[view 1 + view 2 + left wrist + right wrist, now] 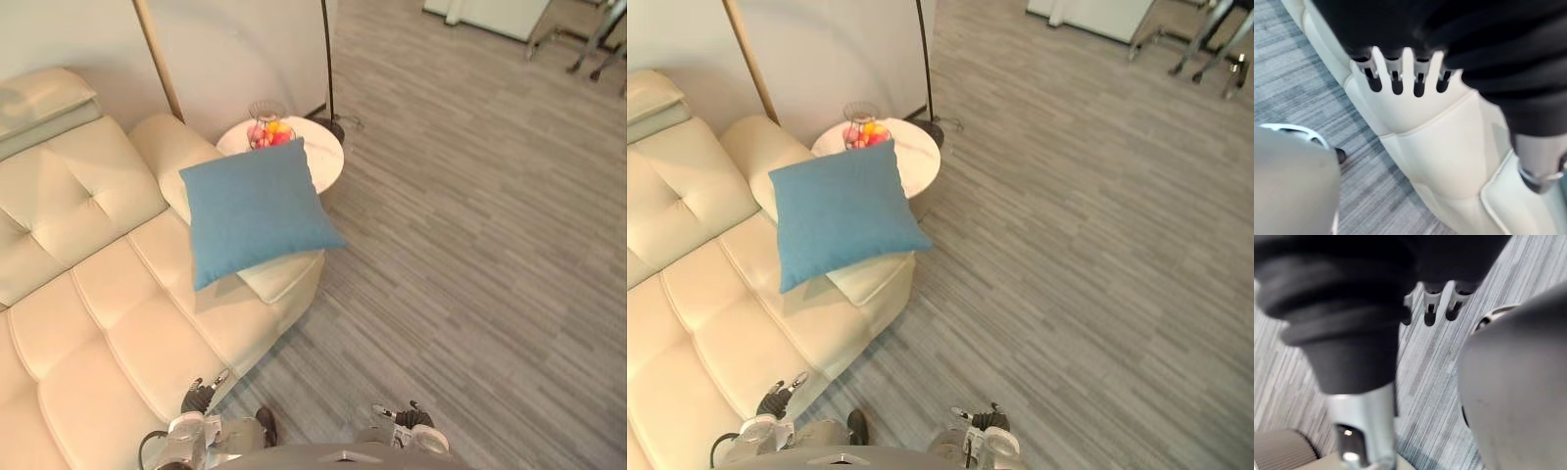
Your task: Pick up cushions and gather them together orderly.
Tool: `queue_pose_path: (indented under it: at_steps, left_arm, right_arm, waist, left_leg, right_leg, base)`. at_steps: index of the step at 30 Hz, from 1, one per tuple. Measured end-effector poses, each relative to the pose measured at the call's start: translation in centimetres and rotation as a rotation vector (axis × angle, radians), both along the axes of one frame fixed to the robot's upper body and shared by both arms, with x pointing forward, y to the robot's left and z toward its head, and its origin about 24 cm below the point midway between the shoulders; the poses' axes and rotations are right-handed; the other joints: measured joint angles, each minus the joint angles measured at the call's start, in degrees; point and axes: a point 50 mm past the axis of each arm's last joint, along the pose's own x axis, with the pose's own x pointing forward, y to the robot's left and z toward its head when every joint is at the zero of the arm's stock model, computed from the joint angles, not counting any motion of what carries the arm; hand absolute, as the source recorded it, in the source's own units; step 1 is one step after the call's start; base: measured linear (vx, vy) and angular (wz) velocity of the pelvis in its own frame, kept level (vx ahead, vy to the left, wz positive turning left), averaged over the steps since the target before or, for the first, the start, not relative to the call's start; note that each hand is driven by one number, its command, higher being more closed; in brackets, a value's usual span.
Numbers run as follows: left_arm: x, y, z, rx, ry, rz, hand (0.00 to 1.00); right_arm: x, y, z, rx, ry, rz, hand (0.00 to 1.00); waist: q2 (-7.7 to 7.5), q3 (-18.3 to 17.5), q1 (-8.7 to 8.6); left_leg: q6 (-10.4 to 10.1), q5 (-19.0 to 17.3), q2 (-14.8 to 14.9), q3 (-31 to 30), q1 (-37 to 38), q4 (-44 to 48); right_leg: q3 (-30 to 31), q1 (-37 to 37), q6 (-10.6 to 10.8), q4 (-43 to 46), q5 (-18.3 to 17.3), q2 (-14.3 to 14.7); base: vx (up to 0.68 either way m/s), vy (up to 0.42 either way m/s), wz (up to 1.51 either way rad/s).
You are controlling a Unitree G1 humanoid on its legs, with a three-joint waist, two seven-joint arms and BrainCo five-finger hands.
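1. The cream sofa (pixel 88 294) stands against the wall.
2. The blue cushion (pixel 255 211) lies tilted on the sofa's far end, over the armrest. Its lower edge rests over the front end of the cream armrest.
3. A round white side table (pixel 321 162) stands just beside that end, with a wire fruit bowl (pixel 267 127) at its far edge.
4. The left hand (pixel 1396 81) hangs low by the sofa's front edge, fingers straight and spread, holding nothing.
5. The right hand (pixel 1430 308) hangs over the grey floor (pixel 470 245), fingers relaxed and empty.

Cream tufted sofa (pixel 88 294) against a pale wall (pixel 225 49), round white side table (pixel 323 157), grey striped floor (pixel 470 215).
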Motion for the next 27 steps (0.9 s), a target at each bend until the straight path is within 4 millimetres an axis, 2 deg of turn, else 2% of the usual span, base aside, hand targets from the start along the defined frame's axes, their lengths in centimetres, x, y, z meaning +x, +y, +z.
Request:
queue_pose_path:
  at_steps: [2, 3, 4, 6, 7, 8, 9, 10, 11, 13, 15, 17, 19, 22, 25, 27]
  left_arm:
    - [-0.1, 0.1, 0.0, -0.001, 0.002, -0.001, 0.00]
    - [-0.3, 0.0, -0.1, -0.004, 0.007, 0.000, 0.00]
    - [-0.3, 0.0, -0.1, -0.006, 0.008, 0.001, 0.00]
    - [-0.2, -0.2, -0.1, -0.010, 0.005, 0.001, 0.00]
    - [-0.1, -0.2, -0.1, -0.011, 0.004, 0.000, 0.00]
    - [-0.2, -0.3, -0.1, -0.014, 0.007, -0.001, 0.00]
    - [-0.2, -0.4, -0.2, -0.016, 0.008, -0.001, 0.00]
    - [-0.1, -0.8, -0.2, -0.026, 0.009, 0.000, 0.00]
    - [-0.2, -1.3, -0.3, -0.040, 0.009, 0.008, 0.00]
    - [-0.4, -1.8, -0.4, -0.056, 0.014, 0.010, 0.00]
    - [-0.5, -2.3, -0.5, -0.067, 0.015, 0.013, 0.00]
    - [-0.4, -2.2, -0.4, -0.069, 0.007, 0.025, 0.00]
    - [0.0, -2.1, -0.2, -0.072, -0.013, 0.040, 0.00]
    - [0.2, -1.9, -0.1, -0.066, -0.020, 0.050, 0.00]
    - [0.5, -1.6, 0.1, -0.056, -0.035, 0.046, 0.00]
    - [0.5, -1.5, 0.1, -0.055, -0.035, 0.046, 0.00]
  right_arm:
    - [0.1, 0.1, 0.0, 0.000, -0.002, 0.012, 0.00]
    - [0.2, 0.2, 0.0, 0.000, -0.005, 0.018, 0.00]
    - [0.3, 0.2, 0.1, -0.002, -0.012, 0.020, 0.00]
    - [0.4, 0.2, 0.1, -0.003, -0.020, 0.020, 0.00]
    - [0.4, 0.2, 0.1, -0.002, -0.021, 0.018, 0.00]
    - [0.4, 0.2, 0.1, -0.001, -0.020, 0.015, 0.00]
    - [0.3, 0.2, 0.1, -0.001, -0.017, 0.014, 0.00]
    - [0.2, 0.1, 0.1, -0.001, -0.017, 0.004, 0.00]
    - [0.2, -0.3, 0.2, -0.012, -0.017, -0.002, 0.00]
    - [0.3, -0.5, 0.2, -0.016, -0.023, -0.002, 0.00]
    - [0.3, -0.8, 0.4, -0.027, -0.028, -0.006, 0.00]
    - [-0.1, -0.7, 0.3, -0.020, -0.023, -0.018, 0.00]
    - [0.2, -0.5, 0.4, -0.018, -0.037, -0.018, 0.00]
    - [0.5, -0.4, 0.5, -0.017, -0.048, -0.015, 0.00]
    - [0.7, -0.2, 0.6, -0.013, -0.056, -0.012, 0.00]
    - [0.7, -0.2, 0.6, -0.014, -0.057, -0.013, 0.00]
  waist:
    - [-0.31, -0.05, -0.25]
    - [0.07, -0.03, -0.90]
    - [0.46, 0.00, -1.05]
    - [0.89, 0.09, -1.06]
    - [0.80, 0.09, -1.05]
    - [0.59, 0.19, -1.22]
    - [0.42, 0.05, -1.25]
    - [0.42, -0.23, -1.24]
    - [1.66, -0.31, -1.03]
    - [3.19, -0.71, -1.20]
    - [3.99, -0.73, -1.07]
    - [3.79, -0.61, -0.84]
    - [3.50, -0.52, -0.33]
    - [3.22, -0.36, 0.47]
    - [2.30, 0.04, 0.72]
    - [2.23, 0.07, 0.75]
  left_leg:
    - [0.01, -0.01, 0.06, -2.03, 1.77, -0.79]
    - [-0.22, 0.11, 0.82, -3.73, 2.56, -1.05]
    - [-0.76, -0.01, 1.73, -4.97, 2.69, -1.08]
    - [-1.95, -0.07, 3.16, -6.85, 2.54, -1.37]
    - [-3.33, -0.31, 3.84, -8.80, 2.31, -1.80]
    - [-4.07, -0.60, 3.82, -10.19, 2.23, -1.75]
    - [-4.65, -0.78, 3.73, -10.93, 2.45, -1.85]
    - [-5.57, -0.76, 4.07, -12.17, 2.80, -1.97]
    - [-6.79, -0.26, 5.27, -13.15, 3.11, -3.17]
    - [-7.50, 0.19, 6.43, -13.30, 3.46, -3.95]
    - [-8.03, 0.01, 7.45, -13.03, 4.34, -3.53]
    - [-9.58, -1.04, 8.49, -12.56, 4.51, -0.59]
    - [-10.14, -1.63, 8.85, -9.68, 1.66, 4.72]
    - [-9.83, -1.49, 8.45, -5.74, -0.68, 8.28]
    - [-8.96, -0.95, 7.64, -5.16, -0.57, 6.51]
    - [-8.84, -0.87, 7.50, -5.11, -0.27, 6.21]
  right_leg:
    - [0.11, -1.36, -0.57, 0.34, -3.20, 2.12]
    - [0.24, -2.10, -1.39, -3.68, -5.06, 4.75]
    - [0.39, -2.75, -1.83, -8.28, -5.48, 6.89]
    - [1.78, -3.55, -2.25, -17.76, -4.79, 10.13]
    - [3.91, -3.49, -2.46, -28.21, -1.30, 11.98]
    - [4.76, -2.75, -2.67, -31.66, 3.52, 12.19]
    - [4.69, -1.97, -3.55, -32.44, 6.07, 12.39]
    - [3.66, -1.32, -4.60, -31.87, 6.36, 12.98]
    - [1.38, -1.12, -5.54, -31.37, 4.60, 13.48]
    - [-0.28, -0.37, -5.82, -31.32, 3.66, 14.21]
    - [-1.98, 1.80, -6.62, -31.30, 2.78, 14.92]
    - [-4.36, 5.07, -7.15, -31.28, 1.73, 15.15]
    - [-4.42, 5.48, -7.35, -31.31, 1.61, 14.60]
    - [-4.20, 5.38, -7.24, -31.47, 1.56, 13.64]
    - [-4.16, 4.89, -6.75, -32.04, 1.78, 13.16]
    - [-4.14, 4.88, -6.51, -32.34, 2.01, 13.15]
  base:
    - [0.13, -0.067, 0.62]
    - [0.11, -0.124, 0.63]
    - [0.11, -0.138, 0.61]
    - [0.09, -0.162, 0.50]
    - [0.10, -0.225, 0.68]
    - [0.14, -0.316, 0.66]
    - [0.10, -0.243, 0.64]
    - [0.19, -0.329, 0.62]
    - [0.17, -0.246, 0.55]
    - [0.17, -0.199, 0.43]
    - [0.23, -0.178, 0.50]
    - [0.18, -0.090, 0.51]
    - [0.11, -0.013, 0.28]
    - [0.06, 0.022, 0.09]
    - [0.01, 0.044, 0.10]
    - [-0.01, 0.018, 0.03]
